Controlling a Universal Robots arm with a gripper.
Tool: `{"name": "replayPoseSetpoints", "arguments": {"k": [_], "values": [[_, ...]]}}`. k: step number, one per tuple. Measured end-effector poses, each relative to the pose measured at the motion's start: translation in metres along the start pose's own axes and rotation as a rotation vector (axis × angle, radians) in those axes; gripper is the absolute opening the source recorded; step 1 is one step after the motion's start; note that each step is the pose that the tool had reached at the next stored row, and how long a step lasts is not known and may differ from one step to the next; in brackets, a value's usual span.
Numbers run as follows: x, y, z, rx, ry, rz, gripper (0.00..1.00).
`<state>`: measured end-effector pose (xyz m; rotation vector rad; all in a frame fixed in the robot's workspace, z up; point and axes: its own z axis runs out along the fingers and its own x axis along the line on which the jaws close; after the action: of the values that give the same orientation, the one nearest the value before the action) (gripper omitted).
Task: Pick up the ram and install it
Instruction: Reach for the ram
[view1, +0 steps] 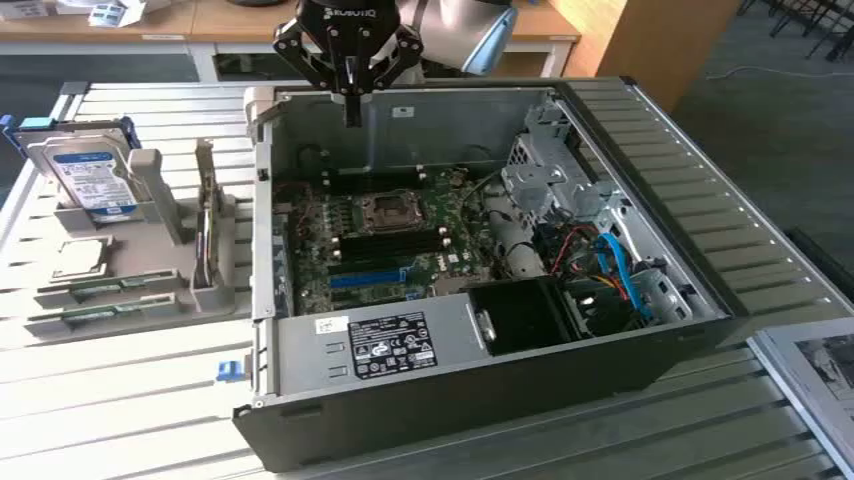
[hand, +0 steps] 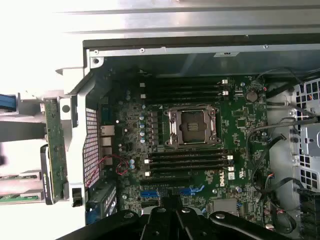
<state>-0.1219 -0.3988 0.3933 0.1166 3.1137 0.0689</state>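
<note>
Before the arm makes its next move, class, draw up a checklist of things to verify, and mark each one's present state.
1. Is the claw empty? Ok: it hangs above the far wall of the case and holds nothing.
2. Is the claw open for a grasp? Not ok: it is shut.
3. Is the ram accessible? Ok: it stands upright in the grey holder, on the exterior view's left of the case.
4. Are the memory slots free? Ok: the black slots beside the CPU socket are empty.
5. Are the slot latches open? Cannot tell.
6. Is the case open? Ok: its inside is exposed from above.
</note>
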Motion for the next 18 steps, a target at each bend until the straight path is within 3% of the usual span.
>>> {"name": "replayPoseSetpoints", "arguments": {"k": [12,18], "values": [[0.0,0.0,0.0,0.0,0.0,0.0,0.1],[0.0069,-0.0005,-0.0002,0.0001,0.0,0.0,0.1]]}}
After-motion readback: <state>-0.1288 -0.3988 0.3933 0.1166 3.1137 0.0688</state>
